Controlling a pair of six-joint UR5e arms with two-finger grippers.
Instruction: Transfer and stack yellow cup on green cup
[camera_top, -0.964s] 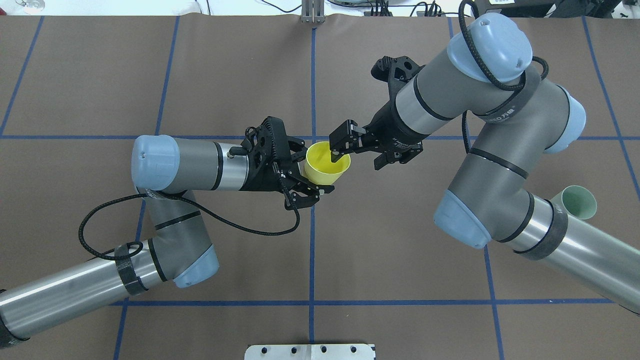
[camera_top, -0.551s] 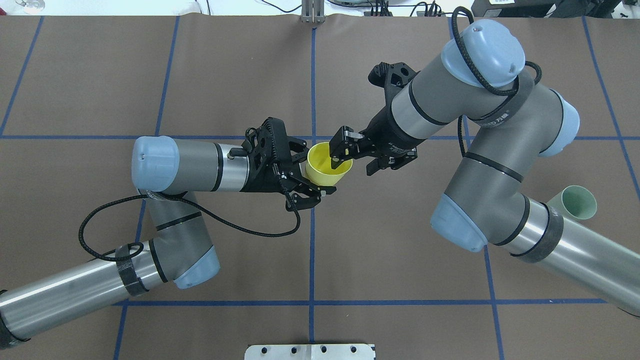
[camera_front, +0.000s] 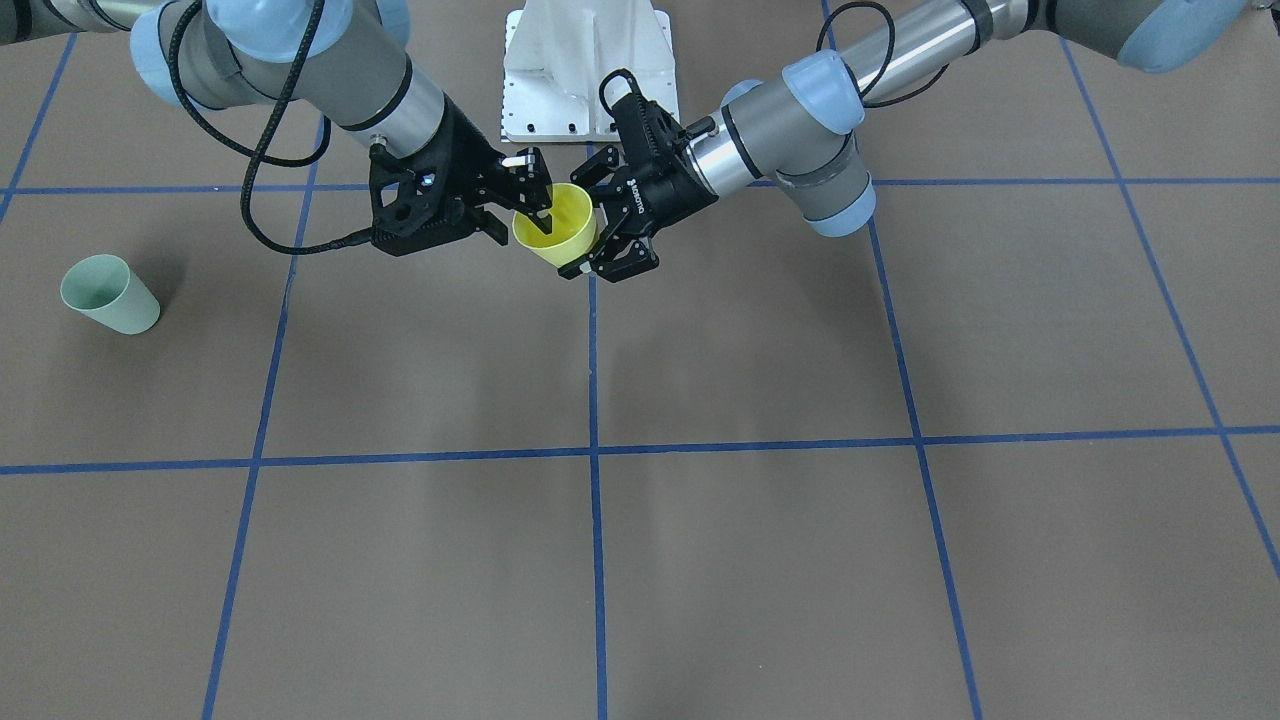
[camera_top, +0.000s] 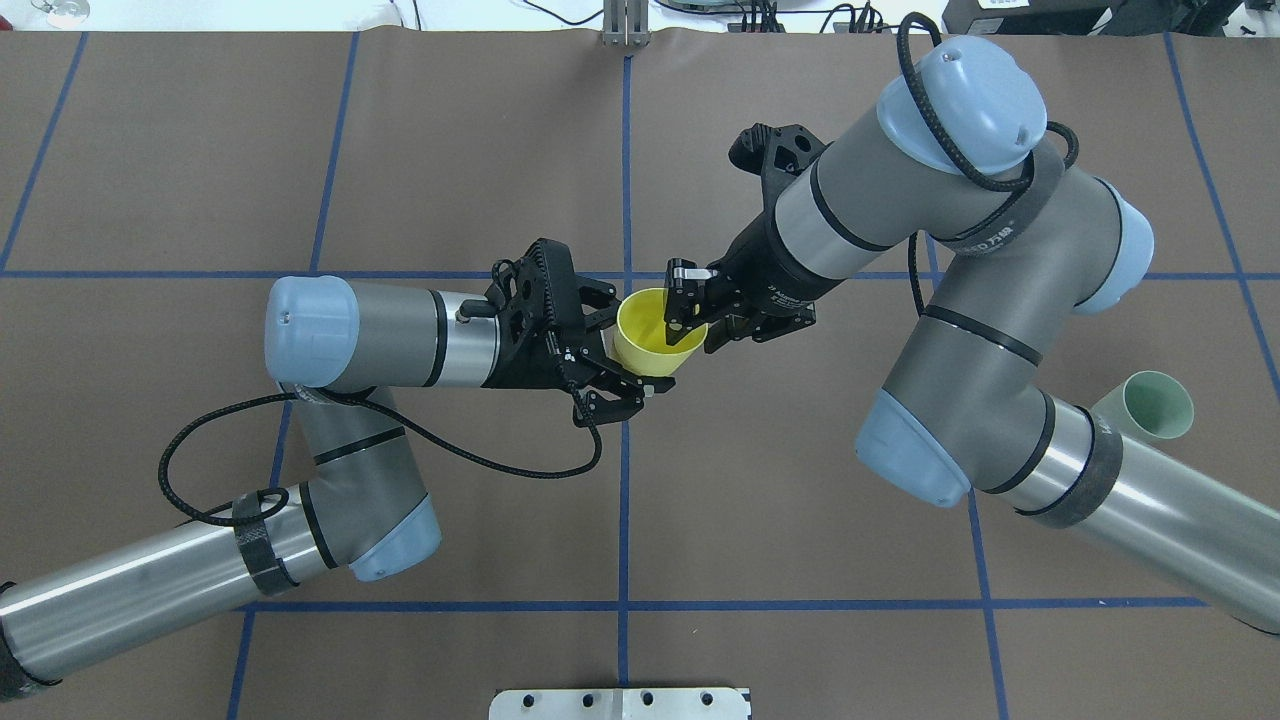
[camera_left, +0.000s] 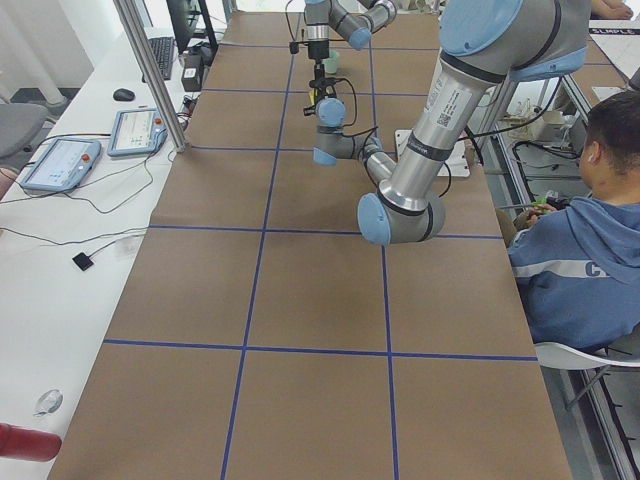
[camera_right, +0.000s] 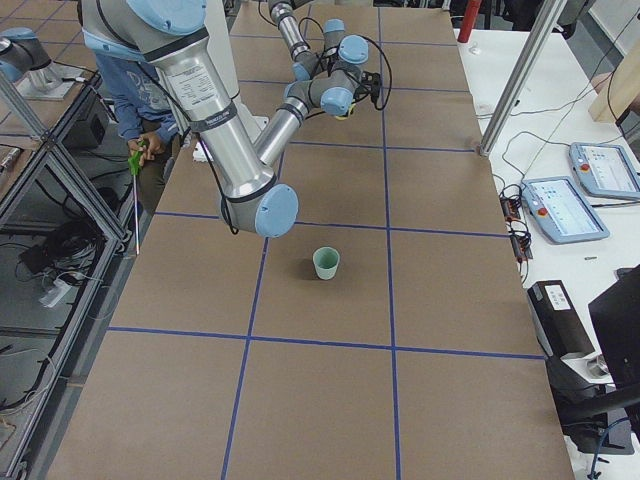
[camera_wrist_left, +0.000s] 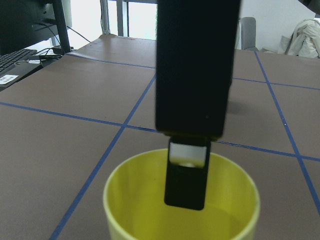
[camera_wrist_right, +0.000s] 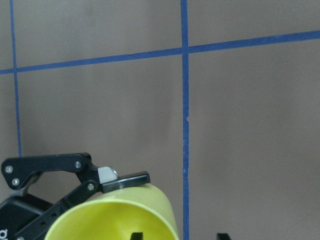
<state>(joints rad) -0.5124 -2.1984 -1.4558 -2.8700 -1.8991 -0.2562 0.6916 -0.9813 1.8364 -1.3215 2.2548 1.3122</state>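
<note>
Since 1 second ago my right gripper (camera_top: 700, 320) has pushed further over the yellow cup (camera_top: 650, 352), and its fingers have narrowed from a wide spread to a half-closed straddle. The cup and my left gripper (camera_top: 628, 346) have barely shifted.

Front view: the cup hangs in the air near the table's middle, tilted, with my left fingers pressed on opposite sides of its body. The green cup (camera_front: 105, 293) stands upright, well apart, on my right side.

Overhead: 1 right finger sits inside the rim and 1 outside.

Both side views show the grippers too small to judge. The right one shows the green cup alone on the table (camera_right: 450, 300).

Left wrist: a right finger (camera_wrist_left: 186, 180) hangs down inside the cup.

Right wrist: a left finger (camera_wrist_right: 125, 181) lies against the rim. My own 2 tips show apart, so I judge they are not yet pinching.

I expect the cup to be light, thin-walled and smooth. It should flex under a hard squeeze and slide along its taper, so a gentle pinch on the wall just below the rim suits it.
</note>
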